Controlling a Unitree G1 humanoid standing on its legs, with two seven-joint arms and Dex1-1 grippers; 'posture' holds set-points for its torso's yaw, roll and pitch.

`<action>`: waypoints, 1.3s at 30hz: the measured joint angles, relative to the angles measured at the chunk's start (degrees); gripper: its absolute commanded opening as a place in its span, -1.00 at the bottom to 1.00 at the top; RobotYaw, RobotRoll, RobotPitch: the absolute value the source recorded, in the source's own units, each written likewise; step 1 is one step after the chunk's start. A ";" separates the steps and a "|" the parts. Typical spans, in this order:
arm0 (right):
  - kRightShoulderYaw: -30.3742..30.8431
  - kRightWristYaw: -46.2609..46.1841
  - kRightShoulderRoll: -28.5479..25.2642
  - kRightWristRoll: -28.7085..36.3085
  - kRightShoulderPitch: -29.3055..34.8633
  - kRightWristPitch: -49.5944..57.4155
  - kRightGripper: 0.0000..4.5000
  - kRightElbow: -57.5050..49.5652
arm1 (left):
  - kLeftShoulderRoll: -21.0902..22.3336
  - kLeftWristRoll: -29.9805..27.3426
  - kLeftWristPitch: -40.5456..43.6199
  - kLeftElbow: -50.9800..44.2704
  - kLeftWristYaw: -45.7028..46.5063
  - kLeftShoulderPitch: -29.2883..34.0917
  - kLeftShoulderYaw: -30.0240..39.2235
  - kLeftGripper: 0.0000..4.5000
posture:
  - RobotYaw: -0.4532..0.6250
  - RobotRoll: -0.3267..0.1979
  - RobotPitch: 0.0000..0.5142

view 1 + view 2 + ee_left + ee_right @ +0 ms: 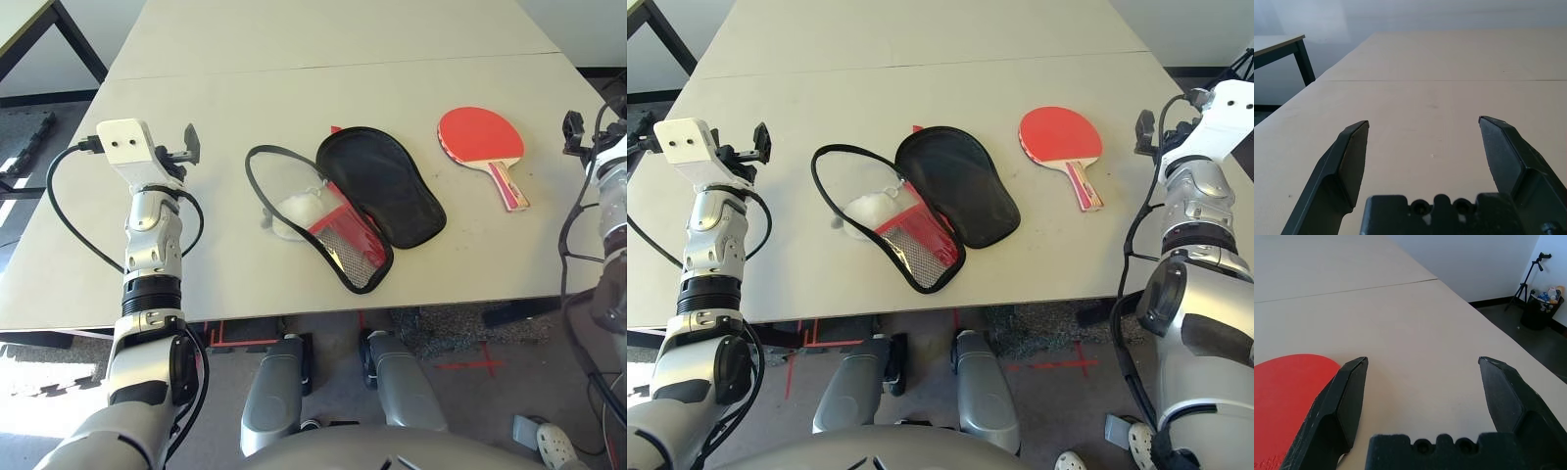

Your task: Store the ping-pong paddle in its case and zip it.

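The ping-pong paddle (479, 135) lies flat on the right side of the table, red face up, its striped handle pointing toward the near edge. The case (380, 186) lies unzipped at the table's middle. Its black-lined flap is folded open to the right. Its red mesh-pocket half (349, 242) and a white pompom (297, 213) lie on the left. My left gripper (188, 145) hovers open over the table's left part, well left of the case. My right gripper (1143, 130) stands open just right of the paddle, whose red face (1288, 396) shows beside one of its fingers (1344, 401).
The pale table (294, 88) has a seam running across it behind the objects. A second table (24, 24) stands at the far left. A tripod and a bin (1540, 308) stand on the floor beyond the table's right edge.
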 measured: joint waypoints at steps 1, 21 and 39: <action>0.00 0.00 0.00 -0.04 0.00 0.00 0.99 0.00 | 0.00 0.00 0.00 0.00 0.00 0.00 0.00 1.00 | 0.00 0.25 -0.30; 0.12 1.08 1.18 -0.22 -0.06 -0.03 0.99 -0.01 | 8.31 -9.12 24.84 -22.12 -14.48 -10.28 -6.67 1.00 | -0.01 0.25 -0.33; 5.07 9.92 1.62 -0.23 -4.56 22.21 0.99 -13.99 | 9.62 -13.90 41.71 -38.71 -33.05 -5.89 -24.42 1.00 | -0.13 0.25 -0.37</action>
